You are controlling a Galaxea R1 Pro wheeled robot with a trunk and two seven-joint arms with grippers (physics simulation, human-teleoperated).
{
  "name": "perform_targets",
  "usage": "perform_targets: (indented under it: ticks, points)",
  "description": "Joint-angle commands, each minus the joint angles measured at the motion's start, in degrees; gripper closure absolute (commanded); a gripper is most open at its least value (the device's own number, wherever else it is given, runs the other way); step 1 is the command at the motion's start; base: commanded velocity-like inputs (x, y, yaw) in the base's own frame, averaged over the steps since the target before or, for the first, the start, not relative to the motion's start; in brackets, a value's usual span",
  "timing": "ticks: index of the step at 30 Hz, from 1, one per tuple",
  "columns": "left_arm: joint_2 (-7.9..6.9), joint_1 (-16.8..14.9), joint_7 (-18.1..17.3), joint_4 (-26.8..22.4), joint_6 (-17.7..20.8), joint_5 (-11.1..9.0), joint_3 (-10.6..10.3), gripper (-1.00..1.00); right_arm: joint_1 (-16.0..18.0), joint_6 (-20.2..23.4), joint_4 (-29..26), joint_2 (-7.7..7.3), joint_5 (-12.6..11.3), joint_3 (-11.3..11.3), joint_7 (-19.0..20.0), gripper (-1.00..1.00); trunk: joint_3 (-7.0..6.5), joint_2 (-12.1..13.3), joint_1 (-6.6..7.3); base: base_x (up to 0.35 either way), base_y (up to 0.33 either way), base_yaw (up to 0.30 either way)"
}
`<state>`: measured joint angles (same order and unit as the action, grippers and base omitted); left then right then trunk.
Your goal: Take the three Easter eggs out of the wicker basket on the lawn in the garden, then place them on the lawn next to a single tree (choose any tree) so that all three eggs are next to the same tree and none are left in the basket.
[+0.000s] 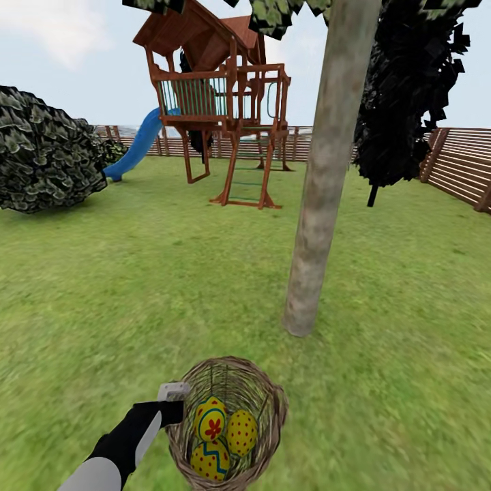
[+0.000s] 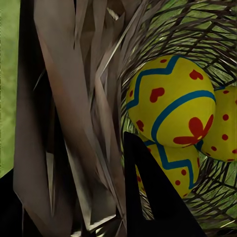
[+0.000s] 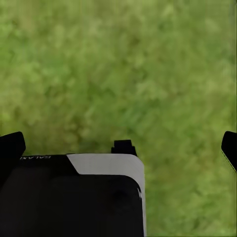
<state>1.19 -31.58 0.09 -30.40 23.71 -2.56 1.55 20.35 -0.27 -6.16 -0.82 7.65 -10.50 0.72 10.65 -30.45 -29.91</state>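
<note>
**Ana:** Starting with the head view: the wicker basket [image 1: 228,423] sits near us, low and centre, with all three Easter eggs [image 1: 221,433] inside it. The left gripper [image 1: 170,406] is at the basket's left rim, and the tree [image 1: 320,204] stands just beyond, slightly to the right, on the lawn [image 1: 102,286].

**Ben:** Is the basket on the grass or lifted?

**Ana:** I can't tell from there. If it is carried by that one wall, my worry is tilt: a basket held at one side could tip to the right and roll the eggs out before they are beside the trunk.

**Ben:** And the left wrist view?

**Ana:** Wicker wall [image 2: 64,123] fills the left part, with one dark fingertip [image 2: 148,197] poking inside, close against the lowest egg. The flowered egg [image 2: 170,101] sits on top, the dotted egg [image 2: 224,123] to its right. The jaws look clamped across the weave, one inside and one outside, so I'd judge it is gripping the basket rim. Open weave is a thin thing to pinch; it could slip or flex.

**Ben:** Right wrist view?

**Ana:** Grass [image 3: 128,64] only, with the right gripper [image 3: 123,145] spread wide, both dark fingertips far apart and holding nothing.

**Ben:** So the other risk?

**Ana:** Reaching into that narrow basket with it: the eggs lie tight together, and a finger pushing between them could knock one aside or shove the basket over.
</note>
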Motion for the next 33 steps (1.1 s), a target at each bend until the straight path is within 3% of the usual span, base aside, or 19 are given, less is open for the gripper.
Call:
perform_targets:
  ticks: [1,22,25,26,27,28,30,31,32,33]
  points:
    - [0.04,-0.04,0.03,-0.12,0.35,-0.63,0.16,1.00,0.04,-0.03,0.01,-0.03,0.61,-0.49,0.08,-1.00,0.09,-0.09,-0.05,0.283,-0.159,0.000]
    - [-0.15,-0.02,0.08,-0.27,0.29,-0.67,0.21,1.00,0.04,-0.08,0.80,-0.07,0.81,-0.48,-0.18,-1.00,0.09,-0.09,-0.05,0.278,-0.229,0.000]
    - [-0.04,-0.04,0.08,-0.20,0.29,-0.70,0.21,1.00,0.04,0.20,0.18,-0.46,0.28,-0.72,0.84,-1.00,0.09,-0.09,-0.05,0.278,-0.233,0.000]
    - [-0.14,-0.04,0.08,-0.19,0.29,-0.70,0.21,1.00,0.04,0.64,-0.48,-0.72,0.12,-0.89,3.86,-1.00,0.09,-0.09,-0.05,0.278,-0.233,0.000]
    - [-0.15,-0.02,0.08,-0.19,0.29,-0.70,0.22,1.00,0.14,1.80,-2.69,-1.87,-0.57,-1.03,8.84,-1.00,0.09,-0.09,-0.05,0.278,-0.233,0.000]
    - [-0.14,-0.01,0.08,-0.19,0.29,-0.70,0.22,1.00,0.18,6.81,-7.09,-4.65,-2.93,-1.20,15.27,-1.00,0.09,-0.09,-0.05,0.278,-0.233,0.000]
    - [-0.11,-0.03,0.08,-0.19,0.29,-0.70,0.22,1.00,0.21,22.35,-17.97,-10.89,-12.96,-2.99,27.41,-1.00,0.09,-0.09,-0.05,0.278,-0.233,0.000]
    - [-0.07,-0.03,0.08,-0.19,0.29,-0.70,0.21,1.00,0.21,31.52,-24.90,-14.13,-19.75,-4.90,30.87,-1.00,0.09,-0.09,-0.05,0.278,-0.233,0.000]
    - [-0.08,-0.02,0.08,-0.19,0.29,-0.70,0.24,1.00,0.22,37.44,-29.92,-16.27,-23.89,-6.52,31.89,-1.00,0.09,-0.09,-0.05,0.278,-0.233,0.000]
    - [-0.12,-0.03,0.08,-0.25,0.29,-0.70,0.23,1.00,0.22,41.31,-34.41,-18.39,-27.20,-9.52,32.39,-1.00,0.09,-0.09,-0.05,0.278,-0.233,0.000]
